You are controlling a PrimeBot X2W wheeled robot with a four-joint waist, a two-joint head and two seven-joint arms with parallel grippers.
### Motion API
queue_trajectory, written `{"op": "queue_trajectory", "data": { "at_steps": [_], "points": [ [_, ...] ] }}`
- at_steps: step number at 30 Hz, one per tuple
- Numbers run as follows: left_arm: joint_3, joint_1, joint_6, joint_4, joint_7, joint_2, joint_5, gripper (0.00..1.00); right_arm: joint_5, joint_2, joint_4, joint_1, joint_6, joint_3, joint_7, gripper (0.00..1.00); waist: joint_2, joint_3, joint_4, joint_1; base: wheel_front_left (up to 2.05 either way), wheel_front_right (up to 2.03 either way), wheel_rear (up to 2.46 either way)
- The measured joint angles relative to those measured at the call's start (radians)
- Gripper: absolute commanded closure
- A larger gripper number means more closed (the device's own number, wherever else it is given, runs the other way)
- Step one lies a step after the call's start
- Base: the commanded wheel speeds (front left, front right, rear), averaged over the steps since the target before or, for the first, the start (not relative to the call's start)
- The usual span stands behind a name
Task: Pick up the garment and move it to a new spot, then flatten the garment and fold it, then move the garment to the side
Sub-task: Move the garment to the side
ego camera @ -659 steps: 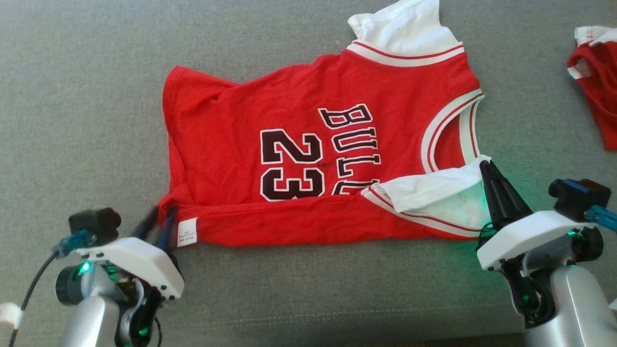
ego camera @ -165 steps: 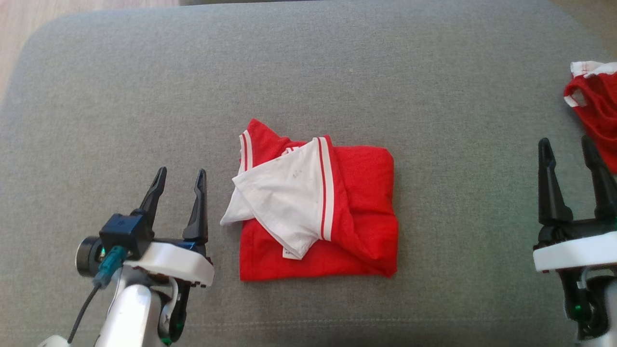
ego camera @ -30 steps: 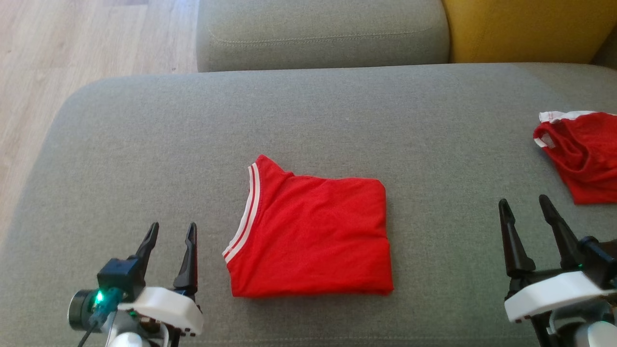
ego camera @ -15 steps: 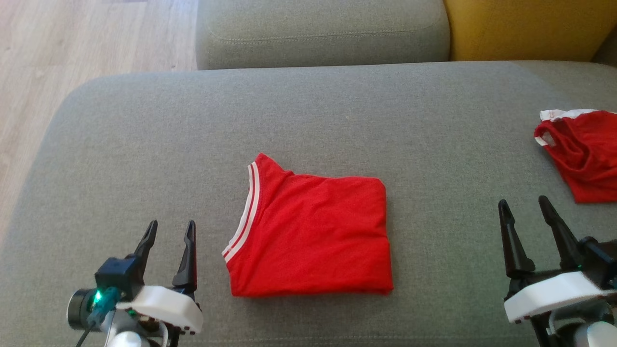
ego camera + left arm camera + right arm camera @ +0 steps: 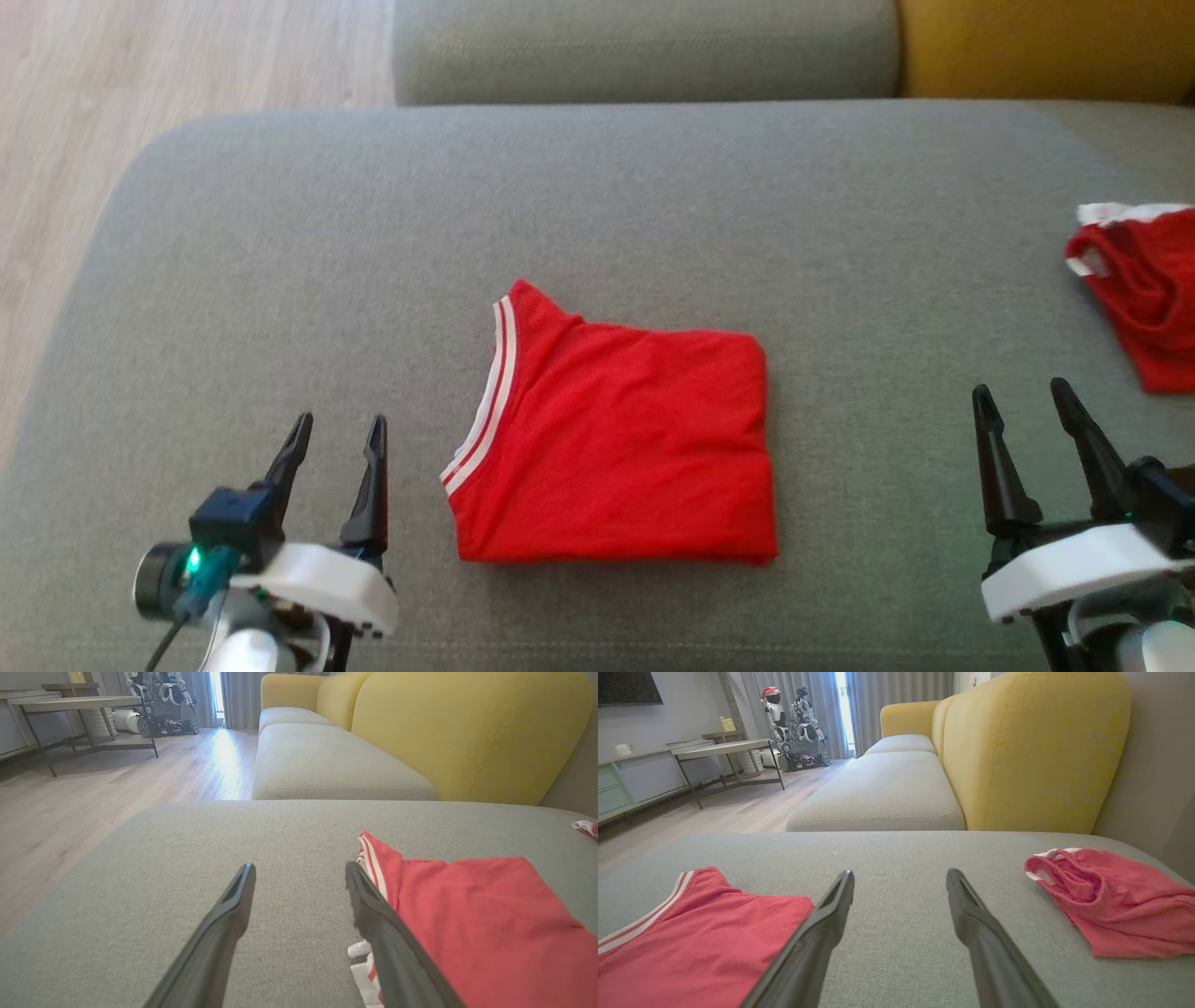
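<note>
Tidied since moments ago, the shirt lies neatly folded, left gripper and right gripper flanking it, spread and empty, so you move it aside next.

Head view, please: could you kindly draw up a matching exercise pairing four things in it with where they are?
Things:
1. folded red jersey with white-striped trim
2. crumpled red garment
3. yellow sofa backrest
4. left gripper

Places:
A. far right edge of the grey cushion
B. top right corner, behind the cushion
C. middle of the cushion
D. lower left, open, beside the jersey's striped edge

Pairs: 1-C, 2-A, 3-B, 4-D
</note>
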Motion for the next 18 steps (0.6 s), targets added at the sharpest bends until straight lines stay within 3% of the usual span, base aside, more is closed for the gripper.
{"op": "queue_trajectory", "data": {
  "at_steps": [6, 18],
  "points": [
    [-0.016, -0.084, -0.002, -0.024, -0.004, -0.001, 0.000, 0.00, 0.000, -0.005, 0.029, -0.050, 0.000, 0.034, 0.042, 0.00, 0.0000, 0.073, 0.044, 0.0000, 0.00, 0.00, 0.00],
    [-0.048, -0.205, -0.015, 0.011, -0.037, -0.039, 0.000, 0.00, 0.040, -0.050, 0.194, -0.176, 0.000, 0.247, 0.198, 0.00, 0.0000, 0.208, 0.136, 0.0000, 0.00, 0.00, 0.00]
  ]
}}
